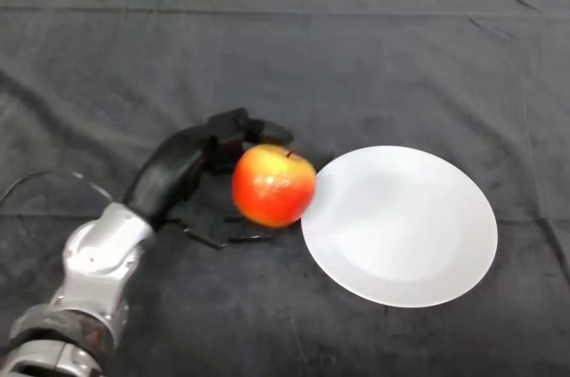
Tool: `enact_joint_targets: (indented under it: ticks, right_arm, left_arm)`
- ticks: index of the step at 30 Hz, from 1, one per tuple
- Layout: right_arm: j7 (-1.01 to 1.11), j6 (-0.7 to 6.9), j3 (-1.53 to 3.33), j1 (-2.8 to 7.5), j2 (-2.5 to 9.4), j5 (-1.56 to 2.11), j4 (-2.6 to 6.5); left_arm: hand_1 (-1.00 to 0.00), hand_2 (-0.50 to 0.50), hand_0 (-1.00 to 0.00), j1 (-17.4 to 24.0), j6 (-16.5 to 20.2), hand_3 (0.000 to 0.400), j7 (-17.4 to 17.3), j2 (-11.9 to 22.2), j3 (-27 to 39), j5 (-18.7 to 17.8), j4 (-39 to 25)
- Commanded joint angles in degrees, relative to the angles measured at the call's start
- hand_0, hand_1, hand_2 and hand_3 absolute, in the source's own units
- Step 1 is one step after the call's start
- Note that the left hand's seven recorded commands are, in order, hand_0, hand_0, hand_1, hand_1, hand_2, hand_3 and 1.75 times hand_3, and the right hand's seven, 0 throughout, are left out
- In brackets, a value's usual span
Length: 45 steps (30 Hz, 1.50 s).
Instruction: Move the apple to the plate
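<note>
Arm: you're looking at the silver-grey left arm coming in from the lower left, smooth rounded metal shells, angling up toward the middle of the table.

Hand: your black left hand is sitting at the apple's left side, matte and chunky, with fingers curling over the top-left of the fruit, so it's wrapping round the apple rather than lying flat.

Apple: the apple is round and glossy, red with yellow-orange patches and a small dark stem on top. It's sitting just left of the plate, its right side overlapping the plate's left rim, and you can't really tell if it's resting on the cloth or lifted slightly.

Plate: the plate is plain white, round, smooth and shallow, lying flat right of centre.

Cloth: the dark cloth is covering the whole table, soft, fuzzy-looking fabric with long creases running across it.
</note>
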Motion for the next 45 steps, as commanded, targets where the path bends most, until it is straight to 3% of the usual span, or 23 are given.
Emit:
enact_joint_targets:
  ticks: [1, 11, 27, 28, 29, 30, 31, 32, 39, 45]
  right_arm:
    - [0.01, -0.44, -0.18, -0.79, -1.0, 1.04, -0.23]
    - [0.04, -0.44, -0.19, -0.81, -1.03, 1.05, -0.16]
    - [0.08, -0.46, -0.21, -0.85, -1.07, 1.05, -0.06]
    - [0.09, -0.46, -0.21, -0.85, -1.07, 1.05, -0.06]
    - [0.09, -0.46, -0.21, -0.85, -1.07, 1.05, -0.06]
    - [0.09, -0.46, -0.21, -0.85, -1.07, 1.05, -0.06]
    - [0.09, -0.46, -0.22, -0.85, -1.07, 1.05, -0.05]
    - [0.09, -0.46, -0.22, -0.85, -1.07, 1.05, -0.05]
    - [0.1, -0.46, -0.22, -0.85, -1.08, 1.05, -0.04]
    - [0.1, -0.47, -0.22, -0.85, -1.08, 1.05, -0.04]
  left_arm:
    - [-1.0, 0.0, -1.0, -3.6, -1.8, 0.4, 1.7, -0.9, -2.5, 1.9, -2.7]
    - [-1.0, 0.0, -1.0, -5.7, -2.0, 0.4, 8.0, -2.4, -15.7, 6.3, -3.8]
    - [-0.97, -0.01, -1.0, -8.2, 7.4, 0.4, 12.2, -1.7, -27.0, 9.9, -3.0]
    - [-0.79, -0.07, -0.93, -8.2, 8.0, 0.373, 12.5, -1.7, -27.4, 10.0, -2.9]
    - [-0.17, -0.26, -0.69, -8.2, 8.6, 0.278, 12.7, -1.6, -27.7, 10.0, -2.8]
    - [0.0, -0.24, -0.49, -8.2, 9.2, 0.195, 13.0, -1.6, -28.0, 10.1, -2.8]
    - [0.0, -0.1, -0.19, -8.3, 9.7, 0.077, 13.3, -1.5, -28.3, 10.2, -2.7]
    - [0.0, 0.0, 0.0, -8.3, 10.3, 0.002, 13.5, -1.5, -28.6, 10.2, -2.7]
    - [0.0, 0.0, 0.0, -8.7, 13.2, 0.0, 15.0, -1.0, -29.7, 10.3, -2.6]
    - [0.0, 0.0, 0.0, -9.0, 13.4, 0.0, 15.9, 0.6, -28.7, 9.5, -2.5]
